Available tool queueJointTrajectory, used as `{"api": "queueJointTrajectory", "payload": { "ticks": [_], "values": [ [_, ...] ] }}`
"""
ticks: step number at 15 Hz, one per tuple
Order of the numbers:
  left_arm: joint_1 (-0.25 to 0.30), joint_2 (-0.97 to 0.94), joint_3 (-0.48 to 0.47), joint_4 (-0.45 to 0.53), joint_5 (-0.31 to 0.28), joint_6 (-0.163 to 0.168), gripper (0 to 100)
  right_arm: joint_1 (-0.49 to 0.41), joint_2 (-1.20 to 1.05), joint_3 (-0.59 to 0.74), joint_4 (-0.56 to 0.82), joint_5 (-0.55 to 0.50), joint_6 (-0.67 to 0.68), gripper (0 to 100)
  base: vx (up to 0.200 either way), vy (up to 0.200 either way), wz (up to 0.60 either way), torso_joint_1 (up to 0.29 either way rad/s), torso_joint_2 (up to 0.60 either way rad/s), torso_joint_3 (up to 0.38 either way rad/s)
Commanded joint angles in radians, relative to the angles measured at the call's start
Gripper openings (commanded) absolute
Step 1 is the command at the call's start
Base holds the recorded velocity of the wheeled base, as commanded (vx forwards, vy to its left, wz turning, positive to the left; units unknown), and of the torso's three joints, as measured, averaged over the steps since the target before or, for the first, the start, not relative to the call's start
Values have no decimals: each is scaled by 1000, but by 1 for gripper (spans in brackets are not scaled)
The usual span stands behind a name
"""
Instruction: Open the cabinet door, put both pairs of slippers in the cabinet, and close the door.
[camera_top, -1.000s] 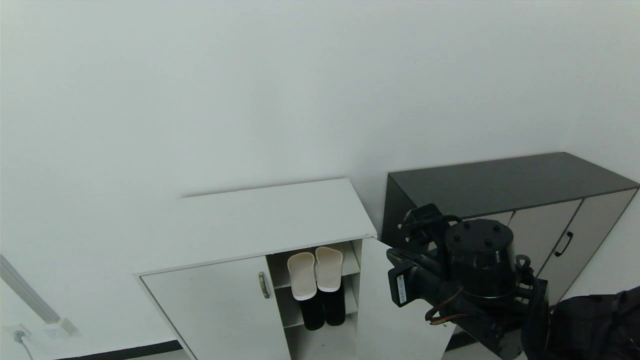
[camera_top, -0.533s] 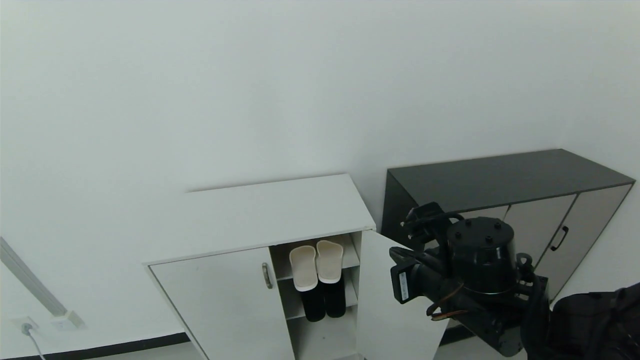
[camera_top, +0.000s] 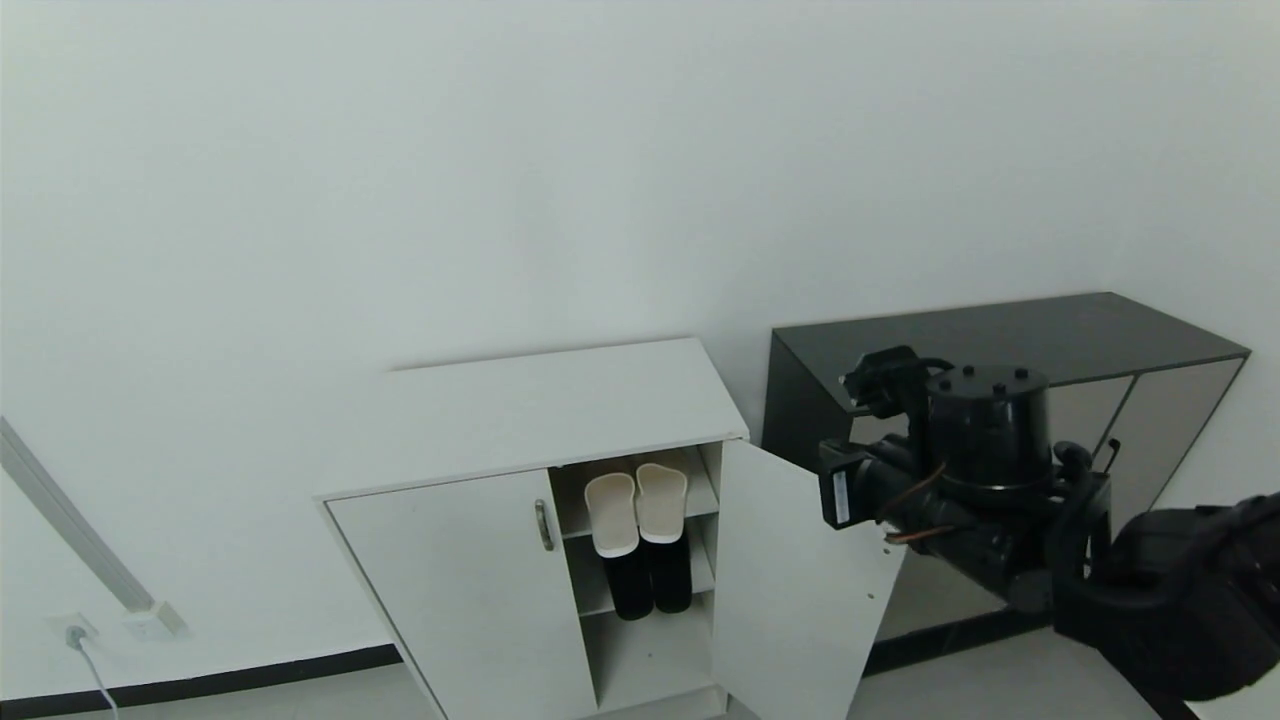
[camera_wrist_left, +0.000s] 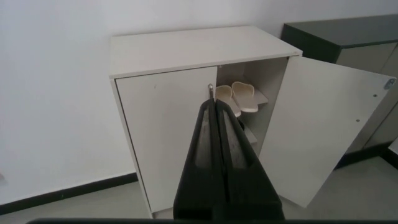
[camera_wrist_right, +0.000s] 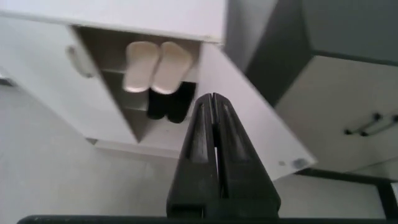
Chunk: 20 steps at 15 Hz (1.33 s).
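The white cabinet (camera_top: 560, 410) stands against the wall with its right door (camera_top: 800, 570) swung open and its left door shut. A white pair of slippers (camera_top: 635, 505) hangs over the upper shelf, toes out. A black pair of slippers (camera_top: 650, 590) sits right under it on the shelf below. My right arm (camera_top: 980, 470) is up beside the open door's free edge. Its gripper (camera_wrist_right: 214, 99) is shut and empty, pointing at the door (camera_wrist_right: 249, 118) and the slippers (camera_wrist_right: 155, 65). My left gripper (camera_wrist_left: 211, 104) is shut and empty, in front of the left door's handle (camera_wrist_left: 211, 92).
A dark low cabinet (camera_top: 1000, 340) with grey doors stands just right of the white one, behind the open door. A wall socket with a cable (camera_top: 75, 635) is low on the left wall. Bare floor (camera_top: 960, 680) lies before both cabinets.
The head camera has shifted, so both cabinets sit higher in the picture. My right arm has risen and drawn to the right of the open door. The slippers lie as before.
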Motion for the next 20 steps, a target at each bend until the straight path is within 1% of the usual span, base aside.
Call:
{"api": "queueJointTrajectory", "payload": {
  "ticks": [1,2,3,4,6,9,12,16,20],
  "values": [
    [0,1,0,0,0,0,0,-92,-1,-121,99,54,-3,0,0,0,0,0,0,0],
    [-1,1,0,0,0,0,0,-141,22,-205,184,88,2,0,0,0,0,0,0,0],
    [0,1,0,0,0,0,0,-170,50,-263,227,94,5,0,0,0,0,0,0,0],
    [-1,1,0,0,0,0,0,-198,90,-314,250,100,19,0,0,0,0,0,0,0],
    [0,1,0,0,0,0,0,-241,159,-363,255,120,25,0,0,0,0,0,0,0],
    [-1,1,0,0,0,0,0,-293,235,-386,247,149,29,0,0,0,0,0,0,0],
    [0,1,0,0,0,0,0,-333,290,-407,247,191,65,0,0,0,0,0,0,0],
    [0,1,0,0,0,0,0,-353,350,-406,241,198,69,0,0,0,0,0,0,0],
    [-1,1,0,0,0,-1,0,-370,441,-400,161,198,69,0,0,0,0,0,0,0]
  ]
}}
